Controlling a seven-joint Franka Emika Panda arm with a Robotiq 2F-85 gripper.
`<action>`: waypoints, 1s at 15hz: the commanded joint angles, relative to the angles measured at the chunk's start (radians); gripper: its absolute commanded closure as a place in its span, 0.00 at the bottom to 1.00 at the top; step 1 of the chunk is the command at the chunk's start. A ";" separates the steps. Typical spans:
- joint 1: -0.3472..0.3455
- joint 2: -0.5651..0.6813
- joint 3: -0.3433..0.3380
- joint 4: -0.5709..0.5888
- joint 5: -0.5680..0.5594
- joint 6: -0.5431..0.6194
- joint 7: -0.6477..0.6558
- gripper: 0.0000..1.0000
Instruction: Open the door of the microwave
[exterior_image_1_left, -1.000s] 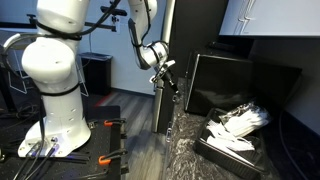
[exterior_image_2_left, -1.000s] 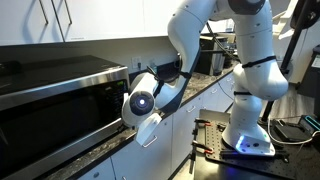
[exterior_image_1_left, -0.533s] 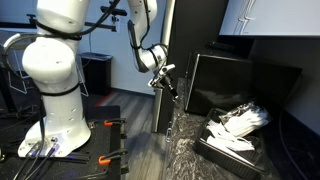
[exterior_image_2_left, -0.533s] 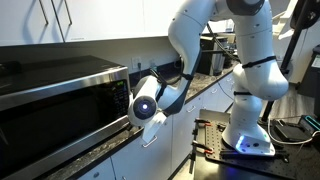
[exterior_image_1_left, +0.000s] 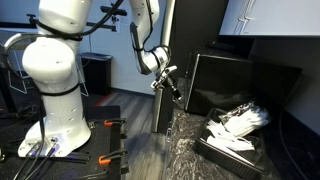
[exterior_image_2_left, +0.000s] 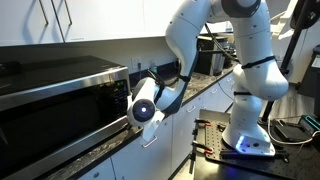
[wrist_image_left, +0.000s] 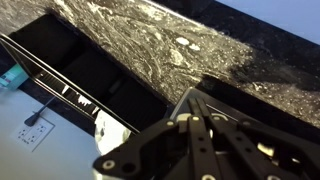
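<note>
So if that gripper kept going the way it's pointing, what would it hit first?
Probably the near edge of the door of the microwave; the gripper points at it from close by, though depth is unclear.

Low black tray (exterior_image_1_left: 207, 147) at four o'clock, white things (exterior_image_1_left: 240, 120) heaped in it, dark speckled counter (exterior_image_1_left: 185, 150) under it, tall black panel (exterior_image_1_left: 165, 115) at six o'clock, orange clamps (exterior_image_1_left: 108, 125) on the robot's black base plate at seven o'clock, white cupboards (exterior_image_2_left: 60, 20) at one o'clock, wall socket (wrist_image_left: 33, 130) at eight o'clock.
</note>
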 joint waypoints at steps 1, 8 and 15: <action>0.023 0.034 -0.007 0.053 -0.023 -0.032 -0.038 1.00; 0.038 0.098 -0.016 0.121 -0.051 -0.069 -0.066 1.00; 0.070 0.108 -0.016 0.136 -0.053 -0.199 -0.159 1.00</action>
